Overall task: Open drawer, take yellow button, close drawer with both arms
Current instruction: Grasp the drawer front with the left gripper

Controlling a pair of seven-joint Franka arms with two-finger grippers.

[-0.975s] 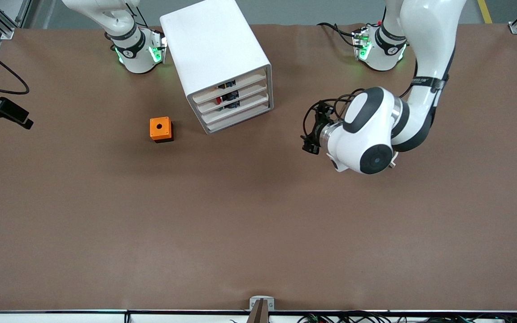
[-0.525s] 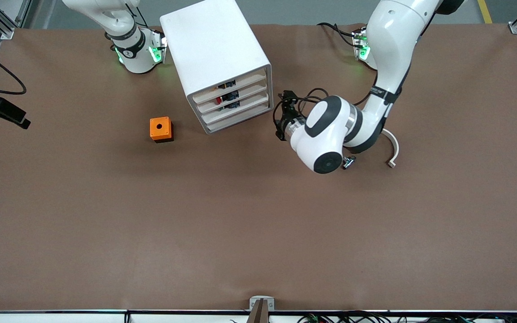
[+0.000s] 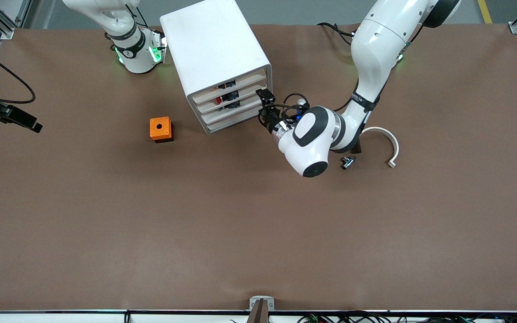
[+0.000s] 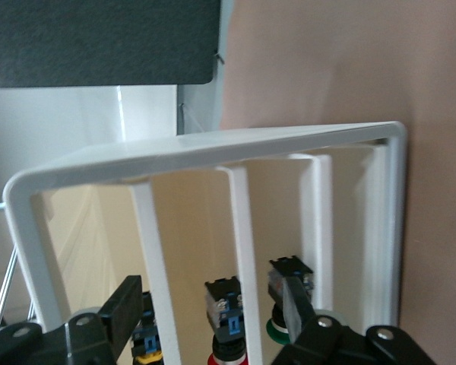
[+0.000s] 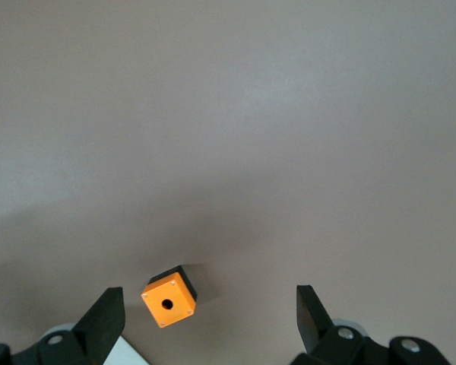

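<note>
The white cabinet stands near the robots' bases, its four-tray front turned toward the front camera and somewhat toward the left arm's end of the table. The drawer, the top tray, sits flush with the other three, not pulled out. The left gripper is right at the cabinet's front, at the corner toward the left arm's end; whether it touches a tray cannot be told from the front view. The left wrist view makes up for that: its two black fingers are spread apart, nothing between them, with the open cabinet face just ahead and small components seen between the tray edges, one red-based, one green, one with yellow. Which of these is the button cannot be told. The front view shows only dark and red specks in the tray gaps. The right gripper waits at the table edge at the right arm's end, up in the air; its wrist view shows the fingers wide open and empty, looking down on the orange cube with a hole, which in the front view lies beside the cabinet. A white curved strip and a small dark metal part lie by the left arm's elbow.
</note>
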